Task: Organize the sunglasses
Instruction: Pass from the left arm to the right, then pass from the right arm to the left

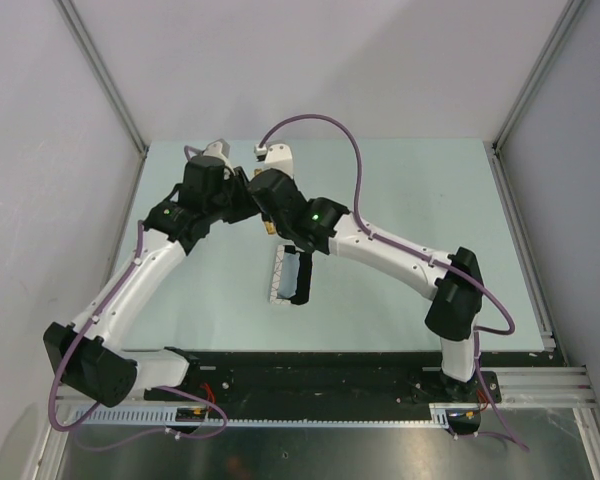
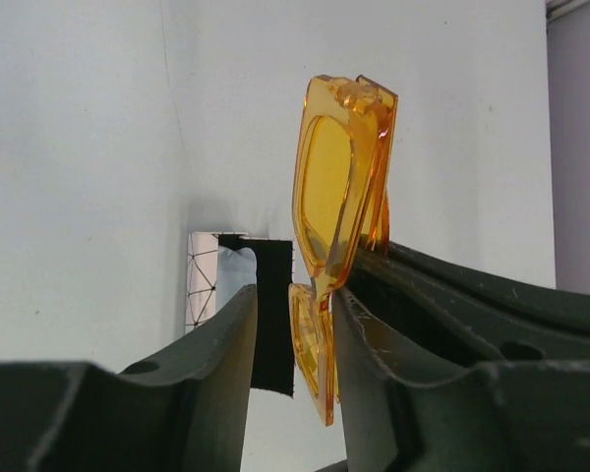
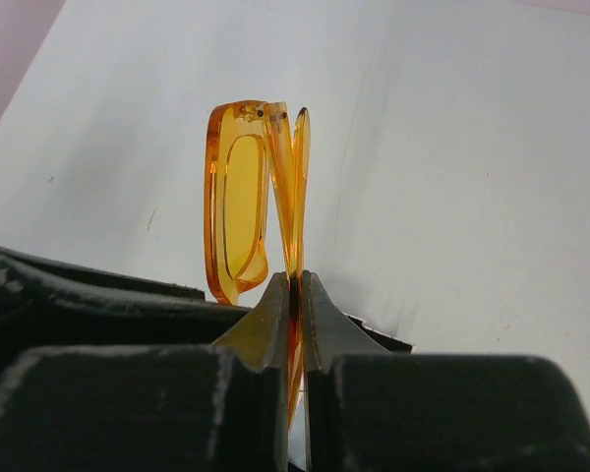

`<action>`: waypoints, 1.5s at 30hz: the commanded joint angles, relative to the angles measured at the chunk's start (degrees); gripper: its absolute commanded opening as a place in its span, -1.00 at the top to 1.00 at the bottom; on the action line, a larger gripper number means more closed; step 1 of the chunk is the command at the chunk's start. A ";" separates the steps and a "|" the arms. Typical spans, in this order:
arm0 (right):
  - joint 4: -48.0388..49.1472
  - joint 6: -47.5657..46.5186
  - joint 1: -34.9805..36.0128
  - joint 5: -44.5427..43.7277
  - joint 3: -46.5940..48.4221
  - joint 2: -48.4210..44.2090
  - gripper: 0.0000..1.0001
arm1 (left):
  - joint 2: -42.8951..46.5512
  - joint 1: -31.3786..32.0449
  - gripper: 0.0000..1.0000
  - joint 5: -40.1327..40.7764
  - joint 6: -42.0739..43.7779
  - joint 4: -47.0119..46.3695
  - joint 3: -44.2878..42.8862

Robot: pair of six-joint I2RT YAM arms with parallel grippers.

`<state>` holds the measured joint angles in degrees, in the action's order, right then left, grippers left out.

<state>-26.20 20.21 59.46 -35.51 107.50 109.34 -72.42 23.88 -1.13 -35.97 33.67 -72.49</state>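
The sunglasses (image 2: 329, 187), with a yellow-orange translucent frame and amber lenses, are held folded in the air between the two wrists. My right gripper (image 3: 295, 285) is shut on the folded arms of the sunglasses (image 3: 241, 197). My left gripper (image 2: 297, 295) stands open around one lens: its right finger rests against the frame and a gap shows at its left finger. In the top view only a small orange bit of the sunglasses (image 1: 269, 226) shows, where the left gripper (image 1: 248, 203) and the right gripper (image 1: 272, 214) meet above the table.
A white case (image 1: 283, 272) with black triangle lines lies on the pale green table (image 1: 400, 200) just in front of the grippers. Its black flap (image 2: 272, 315) is open, with blue-grey material inside. Grey walls stand at the left and right.
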 commanded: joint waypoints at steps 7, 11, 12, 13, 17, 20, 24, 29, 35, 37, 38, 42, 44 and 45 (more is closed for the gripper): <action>4.22 3.78 -2.42 3.68 -4.14 -2.64 1.00 | 4.04 0.73 -0.39 -2.12 0.11 -1.85 -2.57; 6.41 4.40 -3.47 4.83 -7.74 -4.83 1.00 | 5.18 0.73 -0.67 -3.18 0.98 -1.68 -2.92; 6.86 4.40 -3.56 5.44 -9.05 -5.88 1.00 | 5.36 0.64 -0.68 -3.18 1.16 -1.68 -2.92; 7.03 4.92 -4.09 5.71 -9.67 -6.41 1.00 | 5.71 0.47 -0.70 -3.09 1.33 -1.50 -2.92; 8.52 5.63 -6.20 8.69 -12.66 -9.40 1.00 | 6.15 -0.76 -0.71 -3.70 1.86 -1.24 -2.66; 10.54 5.55 -8.65 12.99 -15.74 -13.00 1.00 | 6.59 -2.60 -0.75 -5.98 2.91 -0.80 -2.57; 15.20 6.77 -14.45 30.46 -20.66 -18.45 1.00 | 7.38 -6.64 -0.84 -9.85 4.32 -0.89 -3.45; 19.24 4.67 -19.29 46.19 -23.65 -25.13 1.00 | 6.16 -7.44 -0.94 -19.68 8.80 -1.76 -7.65; 23.81 3.79 -21.32 61.31 -24.09 -28.91 1.00 | 5.98 -7.44 -0.89 -42.72 7.84 -11.08 -9.42; 25.74 4.75 -21.93 64.41 -24.44 -29.53 1.00 | 5.54 -7.44 -0.80 -43.95 6.97 -12.04 -10.65; 27.84 5.10 -22.11 66.77 -24.71 -30.23 1.00 | 5.45 -7.53 -0.76 -44.31 6.79 -12.22 -11.00; 30.15 5.81 -22.46 71.01 -25.24 -30.94 1.00 | 5.01 -8.06 -0.52 -46.07 5.12 -13.54 -12.33; 30.33 5.72 -22.63 72.15 -25.33 -31.03 1.00 | 5.19 -7.97 -0.40 -47.38 4.59 -14.77 -12.15; 30.41 5.63 -22.72 72.42 -25.59 -31.03 1.00 | 5.19 -7.97 -0.35 -47.74 4.33 -15.04 -11.98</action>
<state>-0.21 25.32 37.23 30.70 82.35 80.01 -67.44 16.34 -43.48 -30.24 22.85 -82.54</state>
